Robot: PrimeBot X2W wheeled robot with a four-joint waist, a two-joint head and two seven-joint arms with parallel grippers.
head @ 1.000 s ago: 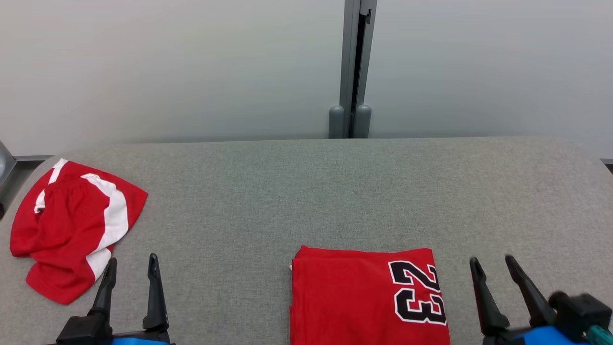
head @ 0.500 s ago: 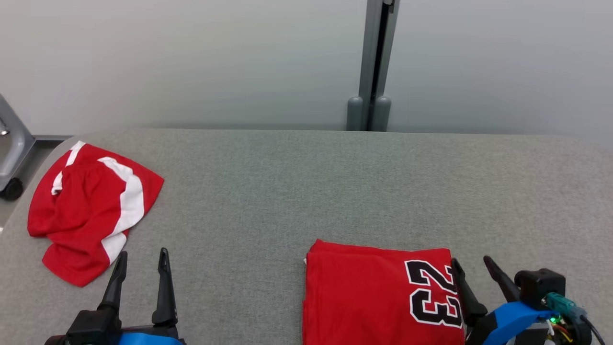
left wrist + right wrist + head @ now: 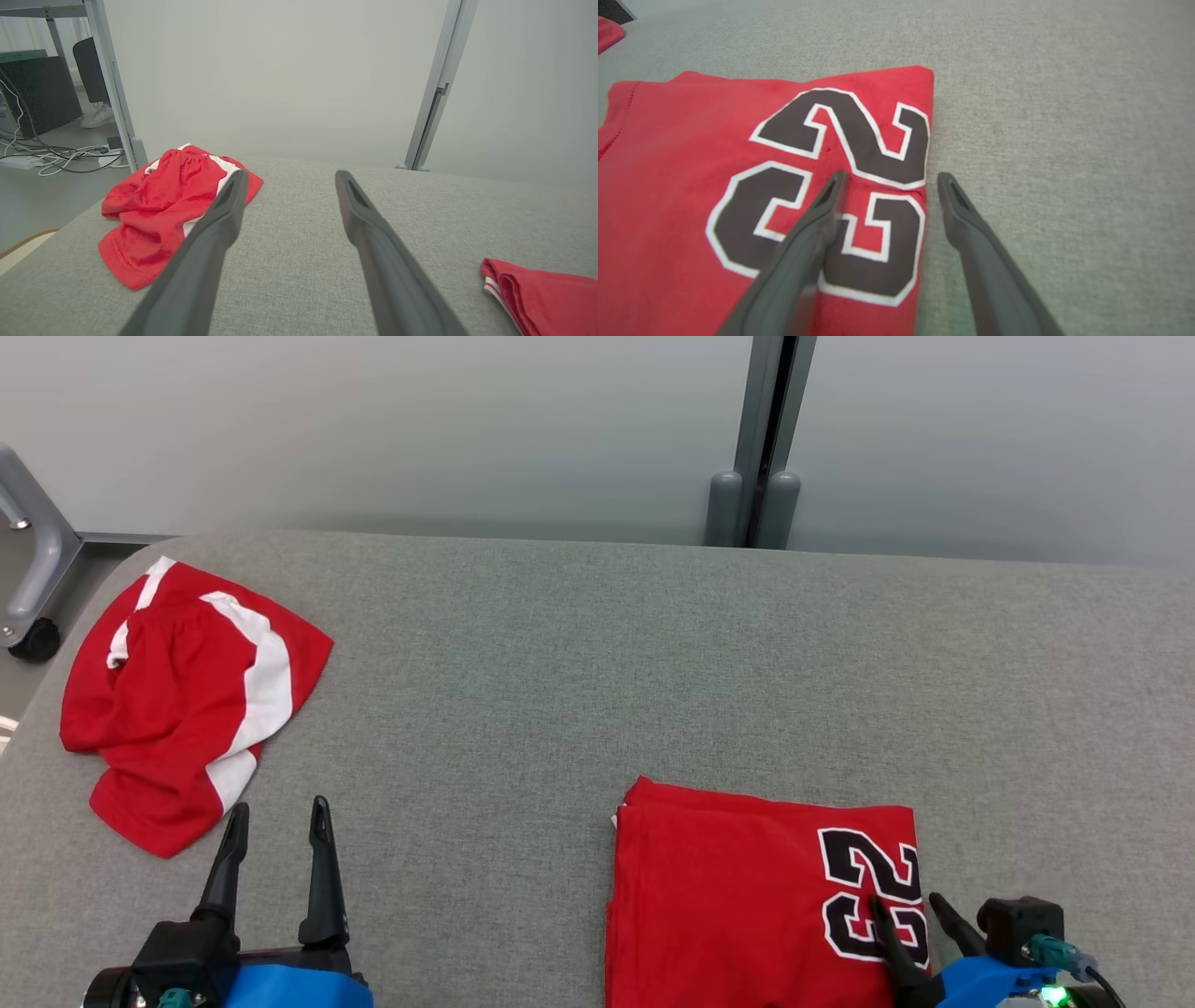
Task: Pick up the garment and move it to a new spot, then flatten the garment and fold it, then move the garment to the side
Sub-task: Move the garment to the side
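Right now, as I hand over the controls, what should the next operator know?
The left gripper has its jaws open and empty, over the table beside the crumpled red shorts.
The right gripper has its jaws open, straddling the right edge of the folded jersey at the 23.
Done: the jersey lies folded flat.
Left: grip it and move it aside.

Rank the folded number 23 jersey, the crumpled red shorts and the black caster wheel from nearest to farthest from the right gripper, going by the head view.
1. Folded jersey: the right gripper straddles its numbered edge.
2. Crumpled red shorts: across the table, far left.
3. Black caster wheel: off the table's left end, beyond the shorts.
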